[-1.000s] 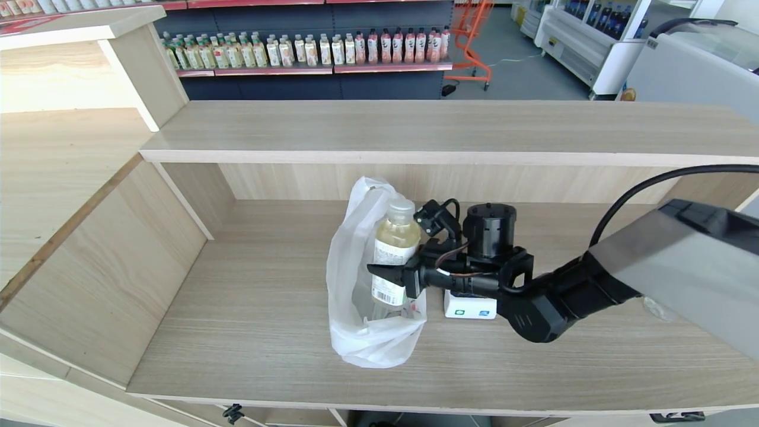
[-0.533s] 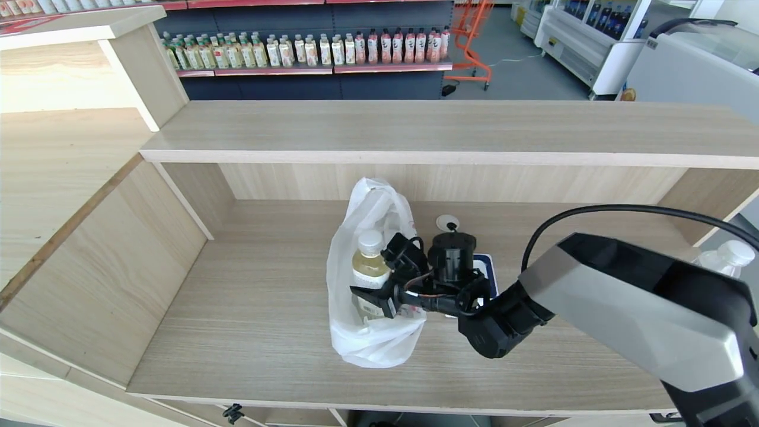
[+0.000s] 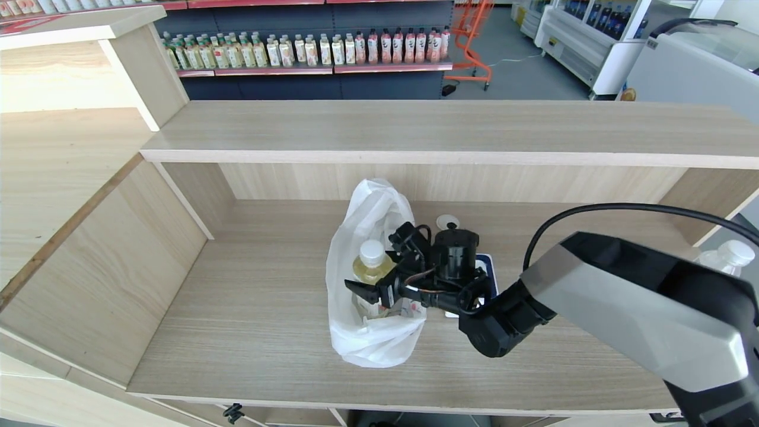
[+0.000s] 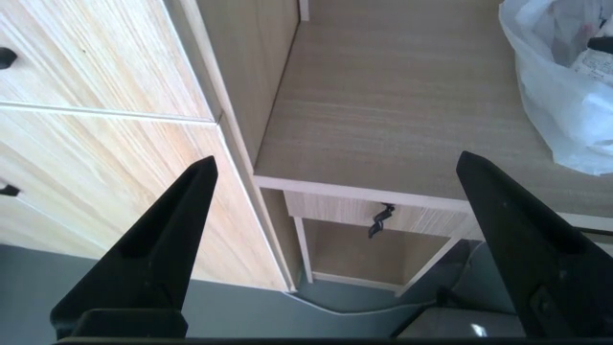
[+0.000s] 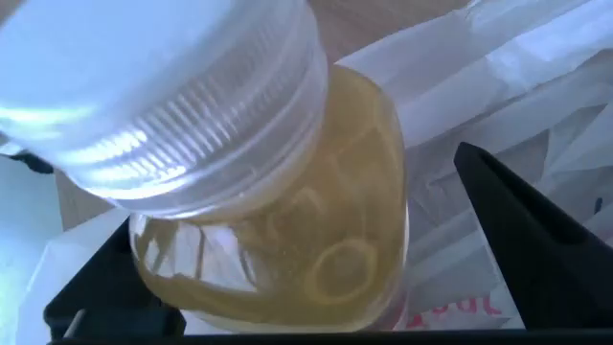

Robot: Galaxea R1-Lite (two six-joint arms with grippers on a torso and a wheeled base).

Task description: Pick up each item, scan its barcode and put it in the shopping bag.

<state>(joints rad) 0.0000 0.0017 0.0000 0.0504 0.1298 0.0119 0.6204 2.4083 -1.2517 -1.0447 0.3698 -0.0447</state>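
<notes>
Bottle (image 3: 370, 270) lower half hidden in bag (image 3: 362, 344) | R pincer (image 3: 362, 289) spread astride it | L pincer (image 4: 333, 161) spread

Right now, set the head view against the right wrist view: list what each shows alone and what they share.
Head view only: most of the wooden counter, the white scanner just right of the bag, a clear bottle at the far right past the arm, and the drink shelves in the room behind.
Right wrist view only: the fine ridges on the white cap, seen from close up.
Both: the yellow drink bottle standing upright inside the white shopping bag, with the right gripper at it.
</notes>
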